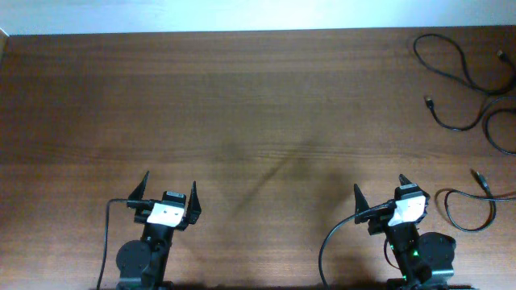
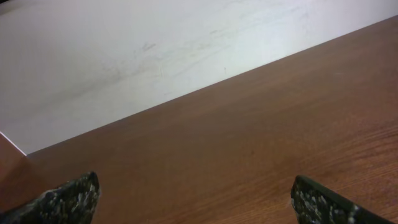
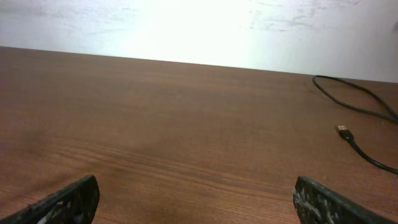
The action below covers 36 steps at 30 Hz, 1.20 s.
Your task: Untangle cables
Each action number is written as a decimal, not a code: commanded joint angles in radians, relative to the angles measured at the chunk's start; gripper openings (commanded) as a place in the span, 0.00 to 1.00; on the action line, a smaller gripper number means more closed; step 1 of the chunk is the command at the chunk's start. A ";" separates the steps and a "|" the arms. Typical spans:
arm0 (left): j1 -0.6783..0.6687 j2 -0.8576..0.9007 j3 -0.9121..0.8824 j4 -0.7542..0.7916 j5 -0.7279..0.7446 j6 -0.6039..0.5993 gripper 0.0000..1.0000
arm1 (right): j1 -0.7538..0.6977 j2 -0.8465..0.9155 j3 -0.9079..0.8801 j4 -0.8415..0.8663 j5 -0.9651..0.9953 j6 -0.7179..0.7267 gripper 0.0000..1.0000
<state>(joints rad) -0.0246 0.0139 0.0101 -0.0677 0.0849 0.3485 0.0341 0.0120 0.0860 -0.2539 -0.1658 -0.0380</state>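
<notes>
Thin black cables lie on the brown wooden table at the right. One cable loops at the far right corner with a plug end. Another cable loops beside the right arm, its plug pointing away. The far cable also shows in the right wrist view with its metallic plug. My left gripper is open and empty at the near left, far from the cables; it also shows in the left wrist view. My right gripper is open and empty, left of the near cable.
A pale wall runs behind the table's far edge. Thicker black wires run from the arm bases at the near edge. A further cable loop runs off the right edge.
</notes>
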 commanded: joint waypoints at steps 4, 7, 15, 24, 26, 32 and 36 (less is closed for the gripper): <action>0.006 -0.009 -0.001 -0.009 -0.018 0.002 0.99 | -0.002 -0.006 -0.004 -0.008 -0.006 -0.006 0.99; 0.006 -0.009 -0.001 -0.010 -0.018 0.002 0.99 | -0.003 -0.006 -0.004 -0.010 0.010 -0.012 0.99; 0.006 -0.009 -0.001 -0.009 -0.018 0.002 0.99 | -0.155 -0.008 -0.024 0.079 0.060 0.038 0.99; 0.006 -0.009 -0.001 -0.009 -0.018 0.002 0.99 | -0.160 -0.008 -0.080 0.175 0.158 0.148 0.99; 0.006 -0.009 -0.001 -0.009 -0.018 0.002 0.99 | -0.160 -0.008 -0.080 0.175 0.171 0.147 0.99; 0.006 -0.009 -0.001 -0.009 -0.018 0.002 0.99 | -0.160 -0.006 -0.080 0.175 0.171 0.148 0.99; 0.006 -0.009 -0.001 -0.009 -0.018 0.002 0.99 | -0.160 -0.006 -0.080 0.175 0.171 0.148 0.99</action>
<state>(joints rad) -0.0246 0.0139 0.0101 -0.0685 0.0776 0.3489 -0.1204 0.0120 0.0154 -0.0780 -0.0147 0.1024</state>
